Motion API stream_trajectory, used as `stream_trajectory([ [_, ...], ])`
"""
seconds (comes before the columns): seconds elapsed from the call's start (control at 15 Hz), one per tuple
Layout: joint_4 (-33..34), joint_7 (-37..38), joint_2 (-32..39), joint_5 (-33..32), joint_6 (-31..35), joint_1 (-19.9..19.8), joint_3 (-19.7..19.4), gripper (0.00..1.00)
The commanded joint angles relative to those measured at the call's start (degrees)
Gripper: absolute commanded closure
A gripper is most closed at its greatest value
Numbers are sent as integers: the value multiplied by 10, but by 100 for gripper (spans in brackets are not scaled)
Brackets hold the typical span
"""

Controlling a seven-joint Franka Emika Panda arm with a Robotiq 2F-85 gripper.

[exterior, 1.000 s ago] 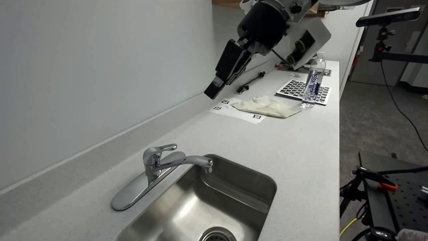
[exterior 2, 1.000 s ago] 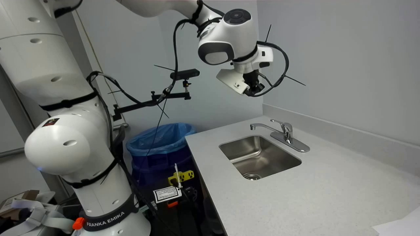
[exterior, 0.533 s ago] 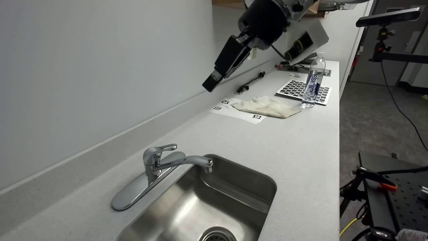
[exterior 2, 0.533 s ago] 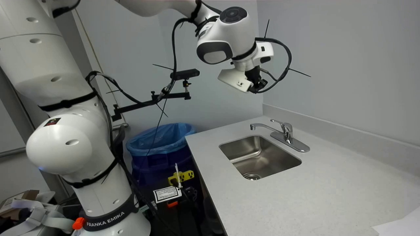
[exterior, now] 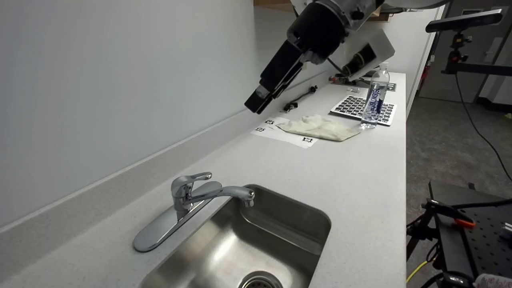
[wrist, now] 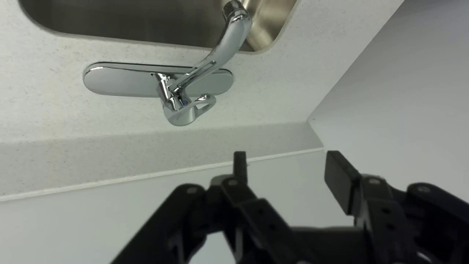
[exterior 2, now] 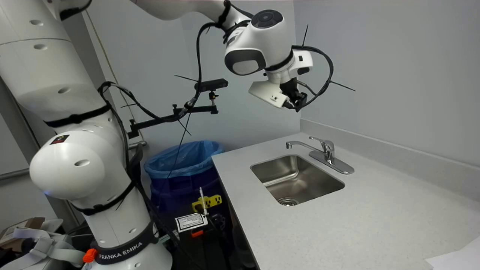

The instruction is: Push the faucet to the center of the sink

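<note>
Gripper (wrist: 285,167) hangs high; faucet (exterior: 183,194) sits with its spout (exterior: 230,192) over one end of the sink (exterior: 224,248)

In the wrist view you see your gripper's fingers (wrist: 240,165) standing well apart, with pale wall (wrist: 285,190) showing through the gap between them. In both exterior views you have it above the counter (exterior: 352,192), higher than the faucet and well apart from it.

Your faucet's base plate (exterior: 160,230) lies on the counter, just beside the sink's left edge in an exterior view. The spout reaches right, its tip (exterior: 249,201) over the sink's far left corner, off center. The lever handle (exterior: 203,176) points right too, above the spout, and the drain (exterior: 260,282) shows nearer than the tip. In the wrist view you find that tip over the right part of the sink.

Farther along the counter a pale cloth (exterior: 318,128) lies on printed sheets (exterior: 280,138), and beyond it a clear bottle (exterior: 375,100) stands just beside a patterned board (exterior: 351,105). In an exterior view a blue-lined bin (exterior 2: 180,191) stands left of the counter.
</note>
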Motion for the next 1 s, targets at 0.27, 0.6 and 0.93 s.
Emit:
stream_trajectory([
  [0.27,-5,16,-18,-24,-18,-11,-13,0],
  [0.6,-4,54,-19,-77,-29,5,-53,0],
  [0.93,0,36,-2,-63,-15,-4,-44,0],
])
